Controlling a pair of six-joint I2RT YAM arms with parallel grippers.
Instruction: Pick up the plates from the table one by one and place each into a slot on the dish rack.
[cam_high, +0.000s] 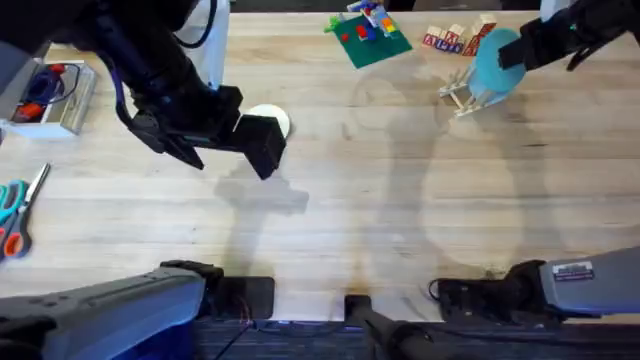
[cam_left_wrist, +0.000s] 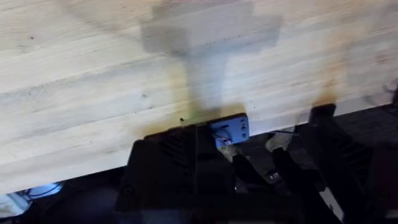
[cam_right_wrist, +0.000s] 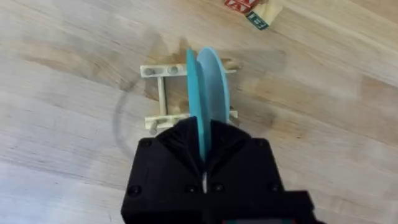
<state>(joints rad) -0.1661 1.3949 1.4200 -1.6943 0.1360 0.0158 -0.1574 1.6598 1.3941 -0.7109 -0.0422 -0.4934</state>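
**Teal plate going into the rack, cream plate waiting**

Overhead: the right gripper (cam_high: 522, 52) has reached to the table's (cam_high: 400, 200) far right corner and holds the teal-blue plate (cam_high: 493, 66) on edge over the dish rack (cam_high: 460, 97), beside the coloured wooden blocks (cam_high: 450, 38). The left gripper (cam_high: 262, 150) hangs near the far left part of the table, just beside the cream-yellow plate (cam_high: 272, 118), which lies flat; I cannot tell whether its fingers are open.

Left wrist: bare planks, the arm's shadow and the near table edge, no plate.

Right wrist: the black fingers are clamped on the teal-blue plate's (cam_right_wrist: 208, 87) rim, the plate upright and roughly in line with a gap between the rack's (cam_right_wrist: 160, 93) pegs.

To do this well, I judge the plate should be kept vertical, lowered straight until its lower rim seats between the pegs, then released gently, since the light rack could slide or tip.
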